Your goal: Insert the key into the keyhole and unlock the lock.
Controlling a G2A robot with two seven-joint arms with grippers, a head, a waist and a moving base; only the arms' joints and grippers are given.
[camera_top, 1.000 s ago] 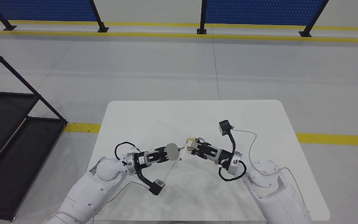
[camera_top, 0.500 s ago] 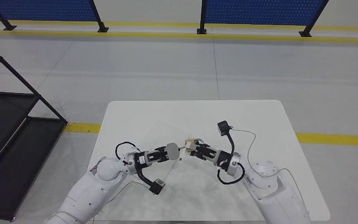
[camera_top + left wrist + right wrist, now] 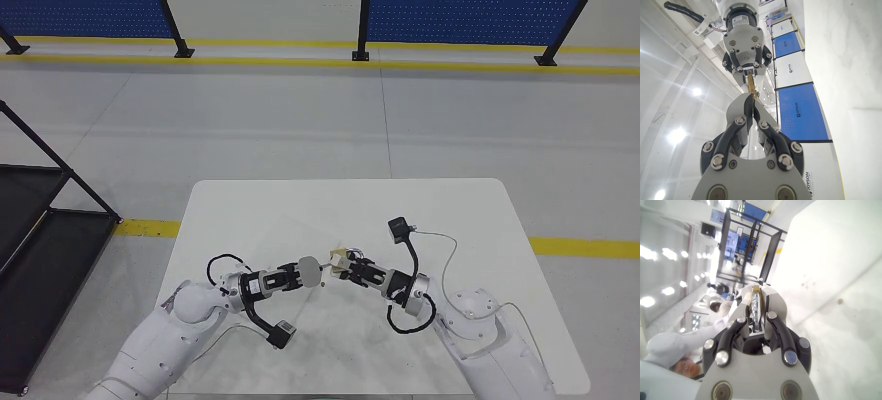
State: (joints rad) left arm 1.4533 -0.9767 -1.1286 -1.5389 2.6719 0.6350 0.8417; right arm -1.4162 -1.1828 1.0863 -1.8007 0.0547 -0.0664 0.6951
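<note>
Our left hand is closed on the brass key. It pinches the key by the head, and the blade sticks out straight ahead of the hand. Directly in front of it is our right hand, closed on the lock, which sits gripped from both sides. The two hands face each other tip to tip over the table. The tip of the key meets the keyhole on the lock face that is turned toward the left hand. How deep it sits inside we cannot tell.
</note>
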